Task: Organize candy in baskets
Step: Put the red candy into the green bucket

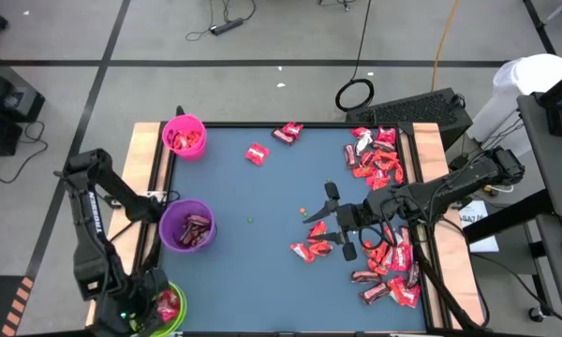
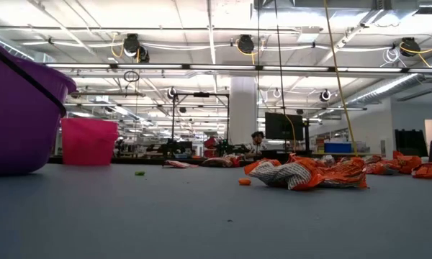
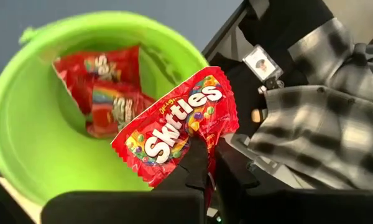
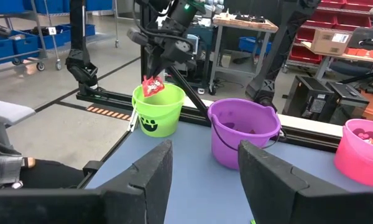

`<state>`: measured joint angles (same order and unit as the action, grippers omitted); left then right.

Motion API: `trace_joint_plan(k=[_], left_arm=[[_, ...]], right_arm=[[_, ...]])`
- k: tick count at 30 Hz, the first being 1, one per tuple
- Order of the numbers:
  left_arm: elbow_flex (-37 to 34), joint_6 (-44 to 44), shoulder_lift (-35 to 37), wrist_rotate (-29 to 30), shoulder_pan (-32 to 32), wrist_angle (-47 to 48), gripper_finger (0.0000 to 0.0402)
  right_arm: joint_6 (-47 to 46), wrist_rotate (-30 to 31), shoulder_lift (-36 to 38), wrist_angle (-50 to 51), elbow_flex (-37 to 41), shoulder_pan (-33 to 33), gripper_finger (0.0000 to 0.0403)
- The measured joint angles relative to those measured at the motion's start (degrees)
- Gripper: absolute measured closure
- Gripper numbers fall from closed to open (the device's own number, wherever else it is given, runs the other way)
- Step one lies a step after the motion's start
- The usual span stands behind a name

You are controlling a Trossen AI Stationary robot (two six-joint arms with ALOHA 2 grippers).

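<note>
Pinched shut on the lower edge of a red Skittles packet [image 3: 180, 121], the left gripper [image 3: 202, 168] is hanging over the lime green basket [image 3: 25, 143] at the lower left corner of the high view. From the left wrist view the packet is standing up from the fingertips with its long axis slanting toward the upper right of the frame, and its bulk is overlapping the basket's near rim; whether it is hanging fully inside the rim line I cannot tell from that picture. In the right wrist view the same packet is dangling just above the green basket's mouth, in the upper left of centre of that frame, so a release looks likely to drop it in, beside the two red packets [image 3: 102, 87] already lying in the bottom.

Moving outward, the purple basket [image 1: 187, 227] is sitting just above the green one along the table's left edge, holding dark brown pieces, and the pink basket [image 1: 184, 136] is standing at the upper left corner with red-pink pieces inside.

Across the table, the right gripper [image 1: 330, 213] is holding its fingers apart with nothing between them, hovering right of centre. The big scatter of loose candy [image 1: 384, 220] is lying to its right and below it, so the right arm is clearly the nearer one for the next pick. A person's plaid sleeve [image 3: 323, 106] is showing beyond the table edge.
</note>
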<state>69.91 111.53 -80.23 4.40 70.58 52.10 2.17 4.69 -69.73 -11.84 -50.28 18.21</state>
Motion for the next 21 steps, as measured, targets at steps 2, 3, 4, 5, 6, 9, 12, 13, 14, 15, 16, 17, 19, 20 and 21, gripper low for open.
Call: trace_joint_plan(k=[2, 3, 4, 5, 6, 9, 12, 13, 14, 15, 16, 17, 19, 20, 21], left_arm=[[0.0, 1.65, -0.01, 1.29, 1.2, 0.5, 0.0387], [0.0, 2.07, -0.02, 1.68, 1.59, 1.22, 0.0386], [0.0, 2.17, -0.02, 1.76, 1.81, 1.85, 0.0386], [0.0, 2.18, -0.02, 1.92, 2.0, 2.08, 0.0386], [0.0, 2.18, -0.02, 1.99, 2.0, 2.26, 0.0386], [0.0, 2.16, -0.02, 2.09, 1.99, 3.05, 0.0385], [0.0, 2.16, -0.02, 2.11, 1.97, 2.66, 0.0385], [0.0, 2.16, -0.02, 2.11, 1.97, 2.59, 0.0385], [0.0, 2.16, -0.02, 2.14, 1.97, 2.56, 0.0385], [0.0, 2.16, -0.02, 2.36, 1.97, 2.56, 0.0385], [0.0, 2.16, -0.02, 2.66, 1.97, 2.54, 0.0384], [0.0, 2.14, -0.02, 2.92, 1.97, 2.46, 0.0384], [0.0, 2.14, -0.02, 3.28, 1.95, 2.37, 0.0384], [0.0, 2.14, -0.02, 3.34, 1.95, 2.38, 0.0384], [0.0, 2.13, -0.02, 3.34, 1.95, 2.38, 0.0384]], right_arm=[[0.0, 0.02, 0.0, 0.0, 0.0, 0.01, 0.0232], [0.0, 0.01, 0.0, 0.0, 0.0, -0.01, 0.0232], [0.0, 0.0, 0.0, 0.0, 0.0, 0.01, 0.0232], [0.0, 0.01, 0.0, 0.0, 0.0, 0.0, 0.0232], [0.01, 0.01, 0.0, -0.03, 0.0, -0.01, 0.0232], [0.17, 0.02, 0.0, -0.11, 0.0, -0.01, 0.0232], [0.33, 0.0, 0.0, -0.2, 0.0, -0.12, 0.0232], [0.35, 0.02, 0.0, -0.2, 0.0, -0.14, 0.0232], [0.36, 0.02, 0.0, -0.2, 0.0, -0.16, 0.0232], [0.37, 0.02, 0.0, -0.2, 0.0, -0.16, 0.0232], [0.37, 0.02, 0.0, -0.2, 0.0, -0.16, 0.0232], [0.31, 0.02, 0.0, -0.19, 0.0, -0.14, 0.0232], [0.2, 0.02, 0.0, -0.15, 0.0, -0.14, 0.0232], [0.2, 0.02, 0.0, -0.11, 0.0, -0.14, 0.0232], [0.2, 0.02, 0.0, -0.07, 0.0, -0.14, 0.0232]])
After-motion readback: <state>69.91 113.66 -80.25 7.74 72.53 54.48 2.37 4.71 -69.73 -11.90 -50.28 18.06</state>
